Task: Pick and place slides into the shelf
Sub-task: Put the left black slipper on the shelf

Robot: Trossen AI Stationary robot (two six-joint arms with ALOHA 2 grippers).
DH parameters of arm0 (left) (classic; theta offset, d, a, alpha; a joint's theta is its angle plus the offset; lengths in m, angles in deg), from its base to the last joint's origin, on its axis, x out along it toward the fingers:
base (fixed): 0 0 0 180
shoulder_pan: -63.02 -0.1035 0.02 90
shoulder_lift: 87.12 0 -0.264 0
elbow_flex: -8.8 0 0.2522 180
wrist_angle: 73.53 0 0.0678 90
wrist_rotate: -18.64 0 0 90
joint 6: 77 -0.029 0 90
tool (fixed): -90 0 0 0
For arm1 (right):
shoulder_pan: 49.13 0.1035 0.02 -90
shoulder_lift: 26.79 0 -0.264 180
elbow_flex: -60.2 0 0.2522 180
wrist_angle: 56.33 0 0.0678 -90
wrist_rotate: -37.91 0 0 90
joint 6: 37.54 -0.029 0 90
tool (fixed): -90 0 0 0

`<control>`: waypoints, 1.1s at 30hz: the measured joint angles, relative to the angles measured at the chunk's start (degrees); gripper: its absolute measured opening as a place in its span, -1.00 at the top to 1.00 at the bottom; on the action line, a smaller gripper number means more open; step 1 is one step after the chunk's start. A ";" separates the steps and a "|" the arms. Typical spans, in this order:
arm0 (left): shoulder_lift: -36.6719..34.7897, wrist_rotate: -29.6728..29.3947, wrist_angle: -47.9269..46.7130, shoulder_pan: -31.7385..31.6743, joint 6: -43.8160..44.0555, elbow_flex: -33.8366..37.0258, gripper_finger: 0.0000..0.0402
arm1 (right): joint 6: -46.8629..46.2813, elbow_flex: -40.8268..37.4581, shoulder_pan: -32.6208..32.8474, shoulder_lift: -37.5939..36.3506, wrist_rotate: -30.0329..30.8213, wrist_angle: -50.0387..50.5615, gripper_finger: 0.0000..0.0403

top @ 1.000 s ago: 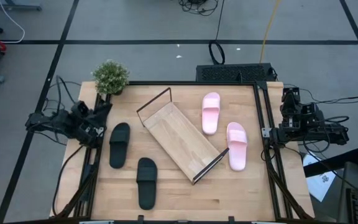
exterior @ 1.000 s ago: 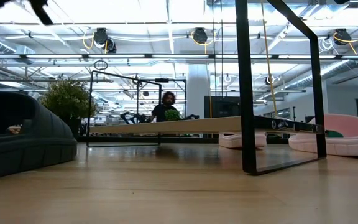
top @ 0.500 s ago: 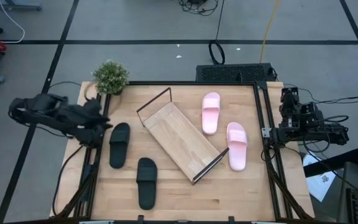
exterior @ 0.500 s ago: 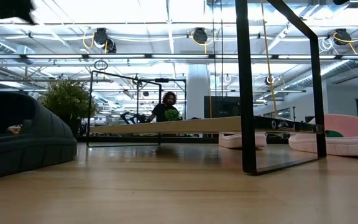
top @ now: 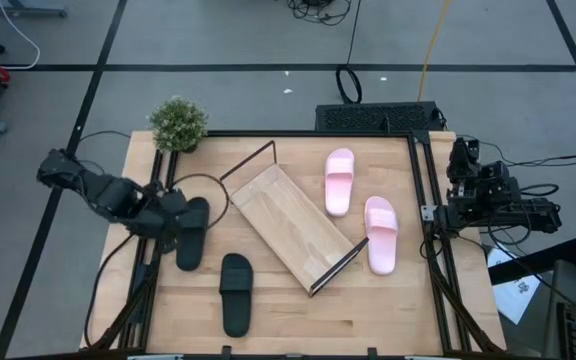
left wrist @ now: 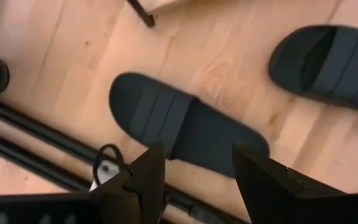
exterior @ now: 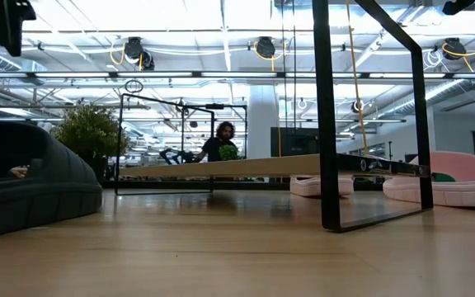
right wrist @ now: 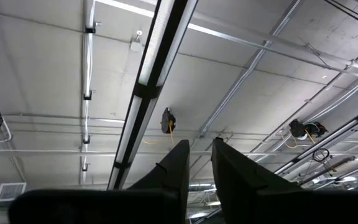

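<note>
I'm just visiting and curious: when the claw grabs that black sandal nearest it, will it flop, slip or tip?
Probably not much. The black slide looks thick and moulded, so likely fairly stiff and light. Its matte surface should resist slipping between the open left gripper fingers. Lying flat on the table, it seems unlikely to roll.

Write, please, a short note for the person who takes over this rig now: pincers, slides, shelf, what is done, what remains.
Left pincer: open, empty, above the black slide nearest the table's left edge.
Right pincer: nearly closed, empty, parked off the table's right edge, pointing at the ceiling.
Shelf: lies diagonally mid-table, nothing on it.
Second black slide: near the front edge.
Pink slides: right of the shelf.
Done: no slide placed.
Left: all four slides; the first black one probably comes next.
</note>
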 joint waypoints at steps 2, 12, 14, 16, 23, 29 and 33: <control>0.50 -2.50 0.36 3.51 4.08 0.88 0.10 | 0.00 0.00 0.00 0.00 0.00 0.04 0.71; 0.86 -7.91 2.58 21.15 32.86 9.97 0.10 | 0.56 0.00 0.00 0.00 0.00 0.39 0.71; 0.86 -9.74 4.46 24.02 35.28 12.46 0.10 | 1.10 0.00 0.00 0.00 0.00 0.58 0.71; 0.88 -10.63 5.46 26.12 37.56 15.24 0.10 | 1.20 0.00 0.00 0.00 0.00 0.87 0.71; 1.63 -12.35 6.49 27.43 41.80 21.74 0.10 | 1.07 0.00 0.00 0.02 0.00 1.24 0.71; 4.65 -11.58 7.55 27.82 41.22 22.60 0.10 | 1.05 0.00 0.00 0.02 -0.02 1.80 0.71; 6.49 -11.37 10.62 27.80 41.39 22.60 0.10 | 1.05 0.00 0.00 0.02 -0.01 2.09 0.71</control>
